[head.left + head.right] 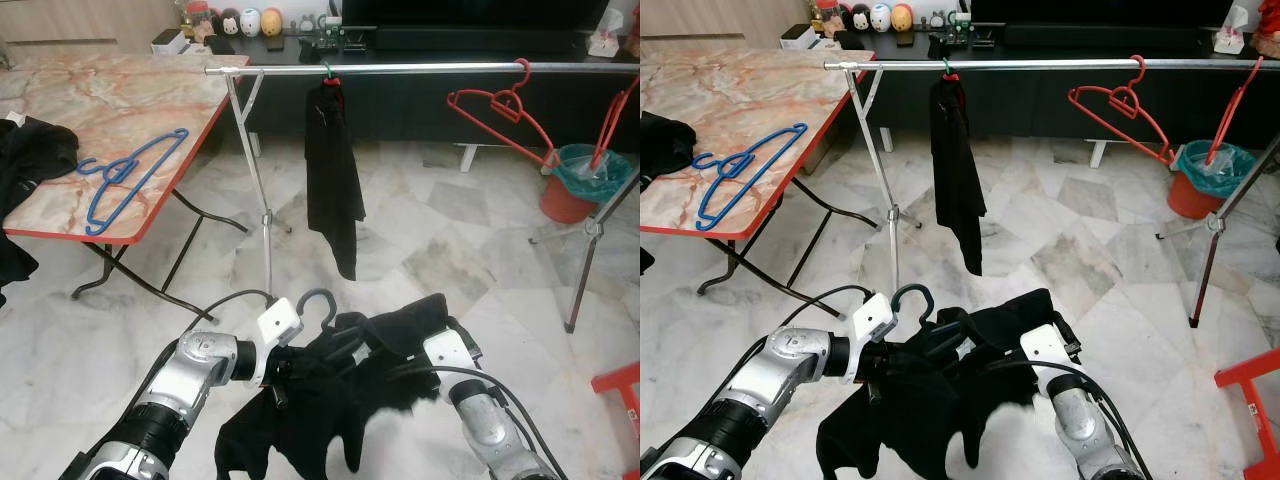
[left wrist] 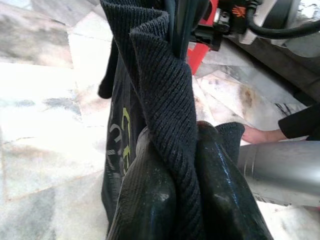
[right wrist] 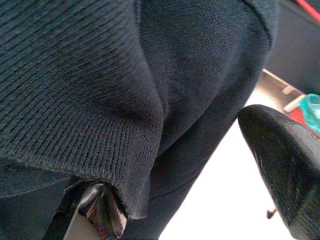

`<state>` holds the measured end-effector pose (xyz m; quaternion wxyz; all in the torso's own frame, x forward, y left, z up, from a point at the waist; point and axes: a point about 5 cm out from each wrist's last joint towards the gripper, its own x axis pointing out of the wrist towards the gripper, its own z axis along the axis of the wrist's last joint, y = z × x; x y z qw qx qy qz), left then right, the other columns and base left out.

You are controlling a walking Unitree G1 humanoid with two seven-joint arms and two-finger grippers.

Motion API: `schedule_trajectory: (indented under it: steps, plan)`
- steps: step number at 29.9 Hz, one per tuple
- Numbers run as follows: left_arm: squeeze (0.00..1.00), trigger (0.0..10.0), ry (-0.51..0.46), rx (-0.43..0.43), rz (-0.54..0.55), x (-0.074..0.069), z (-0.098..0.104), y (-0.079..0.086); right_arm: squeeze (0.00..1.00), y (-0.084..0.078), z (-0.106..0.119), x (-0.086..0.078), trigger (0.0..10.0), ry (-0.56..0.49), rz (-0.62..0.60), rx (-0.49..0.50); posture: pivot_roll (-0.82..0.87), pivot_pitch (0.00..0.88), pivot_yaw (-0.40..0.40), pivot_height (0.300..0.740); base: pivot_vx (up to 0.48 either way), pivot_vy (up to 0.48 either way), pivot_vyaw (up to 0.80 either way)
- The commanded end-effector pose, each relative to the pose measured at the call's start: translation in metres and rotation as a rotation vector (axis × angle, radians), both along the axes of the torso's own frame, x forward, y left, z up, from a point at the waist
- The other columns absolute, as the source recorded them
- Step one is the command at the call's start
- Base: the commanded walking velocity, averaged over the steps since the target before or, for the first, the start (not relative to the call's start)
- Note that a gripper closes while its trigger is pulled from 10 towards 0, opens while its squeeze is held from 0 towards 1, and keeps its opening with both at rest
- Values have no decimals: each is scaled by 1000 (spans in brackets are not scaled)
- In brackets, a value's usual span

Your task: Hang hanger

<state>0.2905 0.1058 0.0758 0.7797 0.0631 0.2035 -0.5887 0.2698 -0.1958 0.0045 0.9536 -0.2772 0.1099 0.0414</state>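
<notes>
Low in front of me, a dark hanger with its hook (image 1: pixel 318 300) pointing up carries a crumpled black garment (image 1: pixel 330 405). My left gripper (image 2: pixel 176 137) is shut on a ribbed fold of that garment just below the hook. From the right, my right gripper (image 1: pixel 395 350) reaches into the garment. Its fingers (image 3: pixel 285 165) stand apart, with cloth draped over one of them. The silver clothes rail (image 1: pixel 420 69) runs across the scene further ahead and higher up. On it hang a black garment (image 1: pixel 332 170) and a red hanger (image 1: pixel 500 110).
A marble-topped folding table (image 1: pixel 120 90) at left holds a blue hanger (image 1: pixel 125 175) and dark clothes. A red bucket (image 1: pixel 575 190) stands at right under the rail, and a red frame (image 1: pixel 620 395) at lower right. A person's bare foot is near my left arm.
</notes>
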Motion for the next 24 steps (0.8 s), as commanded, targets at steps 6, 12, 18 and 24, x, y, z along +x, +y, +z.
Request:
schedule_trajectory:
  steps: [6,12,18,24]
  plan:
    - [0,10000,5,153,-133,-12,-13,1,0,-24,19,11,10000,-102,-81,-86,-39,53,41,740,0,0,0]
    - [0,10000,-54,385,-153,-15,-36,16,0,-26,22,15,10000,-98,-38,-134,-37,53,40,740,0,0,0]
    - [0,10000,-82,383,-191,-18,-33,17,0,-25,21,15,10000,-94,-25,-143,-32,57,37,740,0,0,0]
    - [0,10000,-68,272,-238,-22,-23,22,0,-26,17,13,10000,-50,15,-153,-31,55,34,740,0,0,0]
